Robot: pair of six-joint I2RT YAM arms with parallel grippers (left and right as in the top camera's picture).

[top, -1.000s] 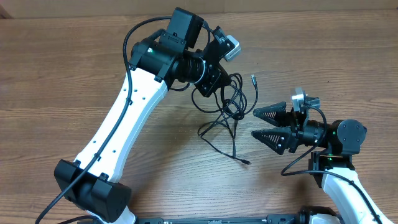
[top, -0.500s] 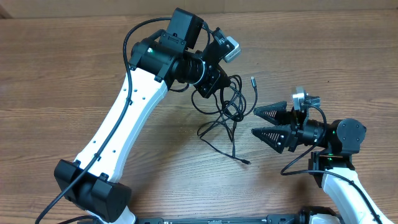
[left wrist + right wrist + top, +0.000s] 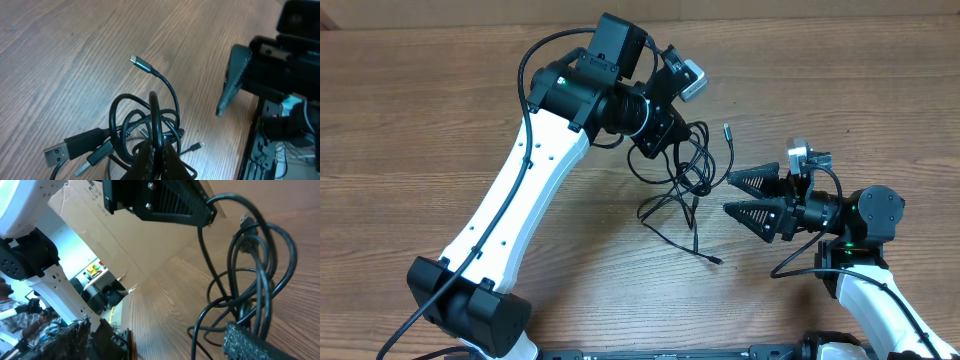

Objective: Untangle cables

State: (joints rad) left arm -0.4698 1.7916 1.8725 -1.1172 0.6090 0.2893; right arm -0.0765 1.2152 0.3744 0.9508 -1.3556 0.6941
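At frame bottom, the left pincer (image 3: 156, 157), clamping the cables (image 3: 155, 115), is cropped.

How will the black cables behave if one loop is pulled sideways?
Probably floppy: the cables hang in loose loops from the left fingers. Likely light, being thin cords. One pulled loop may drag the whole tangle, since the loops cross.

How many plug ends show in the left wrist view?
4: a silver-tipped plug at top, a large USB plug at lower left, a second USB plug beside it, a small plug lower right. Others may be hidden.
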